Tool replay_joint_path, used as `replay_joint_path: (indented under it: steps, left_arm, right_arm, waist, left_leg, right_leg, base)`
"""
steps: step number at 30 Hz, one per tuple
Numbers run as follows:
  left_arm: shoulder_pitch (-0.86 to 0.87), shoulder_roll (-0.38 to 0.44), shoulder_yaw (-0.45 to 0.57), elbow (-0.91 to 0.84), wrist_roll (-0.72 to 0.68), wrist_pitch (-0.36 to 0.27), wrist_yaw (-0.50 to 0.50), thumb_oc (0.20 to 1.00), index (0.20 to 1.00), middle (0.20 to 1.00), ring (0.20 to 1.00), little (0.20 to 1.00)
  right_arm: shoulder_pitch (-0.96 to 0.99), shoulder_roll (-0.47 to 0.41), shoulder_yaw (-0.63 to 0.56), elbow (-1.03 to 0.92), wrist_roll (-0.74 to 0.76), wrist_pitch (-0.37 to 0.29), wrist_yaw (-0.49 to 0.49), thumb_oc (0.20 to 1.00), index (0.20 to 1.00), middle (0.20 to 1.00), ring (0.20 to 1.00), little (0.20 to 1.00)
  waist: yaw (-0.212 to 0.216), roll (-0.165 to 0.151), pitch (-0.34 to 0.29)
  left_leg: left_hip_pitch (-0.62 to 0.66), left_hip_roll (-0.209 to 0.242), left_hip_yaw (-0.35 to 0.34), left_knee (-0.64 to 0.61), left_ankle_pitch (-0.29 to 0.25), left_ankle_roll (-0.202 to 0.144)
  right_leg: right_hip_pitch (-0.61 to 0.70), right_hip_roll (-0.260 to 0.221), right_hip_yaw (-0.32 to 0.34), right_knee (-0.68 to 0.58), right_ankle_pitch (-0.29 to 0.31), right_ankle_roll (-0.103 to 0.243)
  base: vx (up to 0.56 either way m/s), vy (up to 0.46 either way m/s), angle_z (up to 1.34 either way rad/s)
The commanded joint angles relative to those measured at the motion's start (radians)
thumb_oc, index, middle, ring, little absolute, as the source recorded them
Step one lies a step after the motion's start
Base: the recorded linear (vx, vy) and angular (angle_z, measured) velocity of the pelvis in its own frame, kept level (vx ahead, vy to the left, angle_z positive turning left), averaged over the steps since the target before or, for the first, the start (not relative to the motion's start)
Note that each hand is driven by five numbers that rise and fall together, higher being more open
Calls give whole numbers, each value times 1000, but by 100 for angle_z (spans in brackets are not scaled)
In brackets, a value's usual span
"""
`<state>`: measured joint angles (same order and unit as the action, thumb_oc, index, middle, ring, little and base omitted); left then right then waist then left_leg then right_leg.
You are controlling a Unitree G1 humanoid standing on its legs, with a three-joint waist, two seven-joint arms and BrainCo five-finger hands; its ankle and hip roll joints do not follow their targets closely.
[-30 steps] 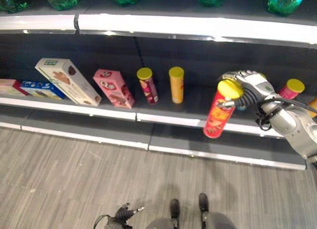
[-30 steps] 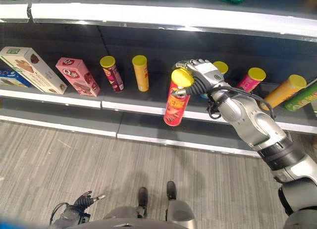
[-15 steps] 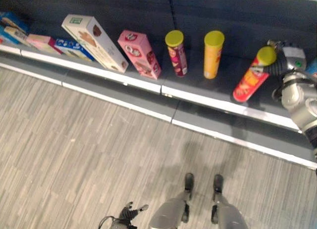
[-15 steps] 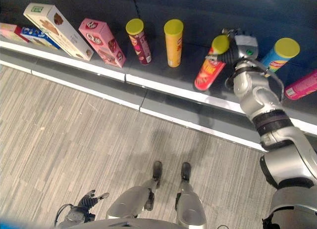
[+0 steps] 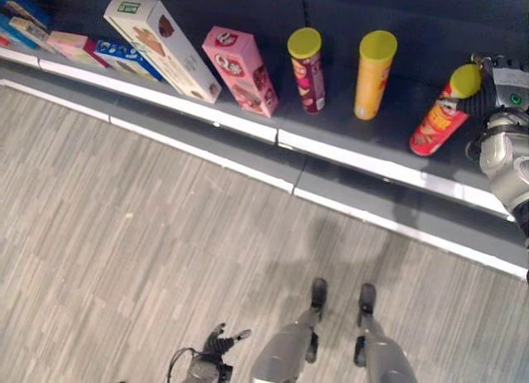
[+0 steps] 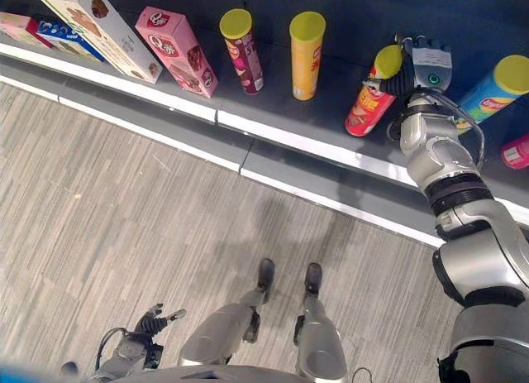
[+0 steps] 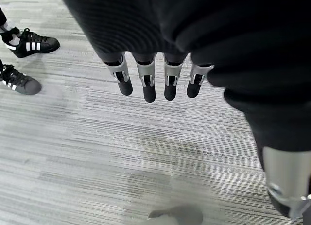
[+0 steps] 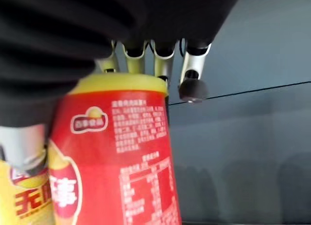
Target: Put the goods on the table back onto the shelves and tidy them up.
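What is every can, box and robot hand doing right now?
Red can: upright, base just above the shelf, top held by the right hand.
Right hand: fingers curled on the red can's yellow lid.
Left hand: open, hanging over the floor.
Maroon can: standing upright.
Orange can: upright.
Pink box: upright.
White box: upright.

Silver-grey arm (image 6: 463, 234), dark-covered robot hand (image 6: 417, 69) (silver fingers)

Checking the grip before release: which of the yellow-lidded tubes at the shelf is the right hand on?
The red tube, the only one held; the right hand grips its lid end. The maroon tube and orange tube stand untouched.
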<state>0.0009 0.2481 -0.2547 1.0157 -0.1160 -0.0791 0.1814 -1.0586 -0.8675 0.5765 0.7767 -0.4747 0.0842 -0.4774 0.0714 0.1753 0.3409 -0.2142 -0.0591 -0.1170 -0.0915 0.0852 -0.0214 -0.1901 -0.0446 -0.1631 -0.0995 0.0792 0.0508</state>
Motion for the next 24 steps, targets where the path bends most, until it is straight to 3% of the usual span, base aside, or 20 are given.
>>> replay_joint_path:
  steps: [1, 24]
  left_arm:
    - [-48, 35, -81, 27, -45, -17, 27, 1000, 1000, 1000, 1000, 1000]
    - [-57, 36, -98, 1, -50, -30, 43, 1000, 1000, 1000, 1000, 1000]
  right_arm:
    - [-148, -44, 82, 20, -33, -1, -73, 200, 200, 200, 200, 200]
    - [-195, -54, 146, 106, -84, 33, -112, 200, 200, 200, 200, 200]
  waist:
    - [19, -46, -29]
    - [32, -18, -21]
  left_leg:
    - [5, 111, 20, 4, -4, -135]
    - [-21, 104, 6, 4, 4, -139]
  right_leg:
    - [64, -62, 36, 16, -112, 92]
    - [43, -68, 31, 17, -104, 95]
  base:
    - [0, 0, 0]
    - [0, 0, 0]
